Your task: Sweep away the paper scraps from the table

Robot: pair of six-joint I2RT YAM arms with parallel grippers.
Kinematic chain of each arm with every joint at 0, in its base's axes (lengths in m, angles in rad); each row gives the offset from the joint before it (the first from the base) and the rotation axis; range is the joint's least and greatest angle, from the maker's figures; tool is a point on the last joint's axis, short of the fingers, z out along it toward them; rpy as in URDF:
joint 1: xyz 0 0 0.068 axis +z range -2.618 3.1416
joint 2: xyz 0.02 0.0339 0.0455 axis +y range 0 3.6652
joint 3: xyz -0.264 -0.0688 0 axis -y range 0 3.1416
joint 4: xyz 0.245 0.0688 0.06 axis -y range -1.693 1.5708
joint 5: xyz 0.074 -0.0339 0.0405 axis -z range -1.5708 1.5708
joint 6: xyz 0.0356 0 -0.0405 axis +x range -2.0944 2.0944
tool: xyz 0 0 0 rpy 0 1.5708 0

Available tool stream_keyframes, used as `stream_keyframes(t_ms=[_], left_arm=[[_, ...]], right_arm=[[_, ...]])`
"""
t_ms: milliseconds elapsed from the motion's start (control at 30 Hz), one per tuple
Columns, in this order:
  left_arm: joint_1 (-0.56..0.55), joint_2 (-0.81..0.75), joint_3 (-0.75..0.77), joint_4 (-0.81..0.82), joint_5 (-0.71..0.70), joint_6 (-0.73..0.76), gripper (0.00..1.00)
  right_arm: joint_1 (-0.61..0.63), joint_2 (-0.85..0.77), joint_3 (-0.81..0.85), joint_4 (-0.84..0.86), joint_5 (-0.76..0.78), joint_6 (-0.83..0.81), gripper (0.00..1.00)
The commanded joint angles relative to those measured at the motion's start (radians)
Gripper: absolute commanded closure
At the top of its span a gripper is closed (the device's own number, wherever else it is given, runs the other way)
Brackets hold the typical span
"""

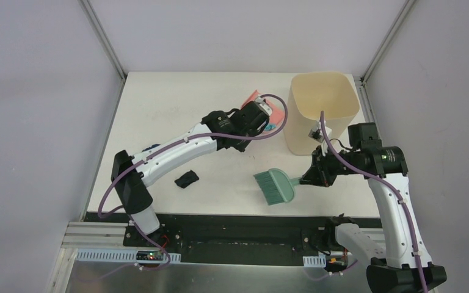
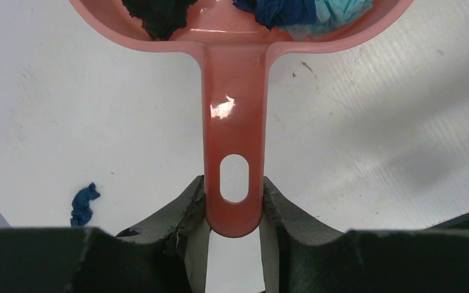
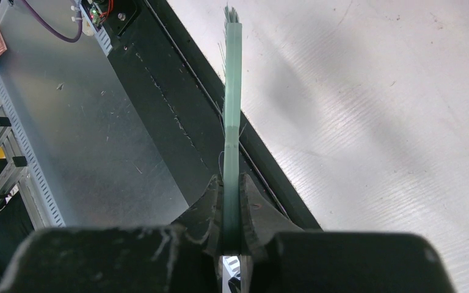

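Pink plastic fills your left wrist view: the dustpan [image 2: 232, 110] is clamped by its handle tip, with the left gripper [image 2: 233, 198] pinching just at the hang-hole, one finger on each side. That hold sits at the far end of a long, smooth handle, so I judge the pan could swivel or dip if you swing it fast. Keep it level.

Several paper scraps [image 2: 275, 11] lie in the pan: black, dark blue and light teal wads bunched against its back wall. Two more are loose on the table [image 1: 159, 104]. A black wad [image 1: 186, 179] lies near the front edge beside the left arm, and a blue wad [image 2: 84, 204] sits at the table's left, near the left arm's elbow. From above that blue one is mostly hidden by the arm, so I cannot place it exactly.

Your right gripper [image 3: 232, 210] is closed tight on the handle of the brush [image 1: 275, 186], whose bristle head hangs near the front edge, well apart from both loose wads. The bin [image 1: 320, 110] stands at the far right, near the pan.

Treat the wads as nearly weightless, soft and springy. They likely roll or hop away under a hard flick, and pinching them directly would be fiddly. Handle them through the tools instead: short, slow strokes with the bristle tips, the pan lip flat on the tabletop.
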Motion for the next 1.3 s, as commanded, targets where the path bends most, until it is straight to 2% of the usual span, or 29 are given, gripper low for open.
stream_keyframes(t_ms=[0,300,567,933,1267], left_arm=[[0.008,0.042,0.142,-0.014,-0.054,0.035,1.00],[0.018,0.118,0.306,-0.042,-0.085,0.043,1.00],[0.018,0.145,0.341,-0.057,-0.068,0.027,1.00],[0.043,0.054,0.196,-0.013,-0.068,-0.018,1.00],[0.058,-0.095,0.063,0.172,-0.053,-0.021,1.00]], right_arm=[[0.004,-0.025,0.047,-0.001,-0.014,-0.014,1.00],[0.004,-0.022,0.038,0.012,-0.024,-0.010,1.00],[0.004,-0.019,0.032,0.020,-0.025,-0.005,1.00],[0.004,-0.006,0.033,0.022,-0.028,-0.003,1.00],[0.004,0.000,0.031,0.025,-0.023,0.002,1.00]])
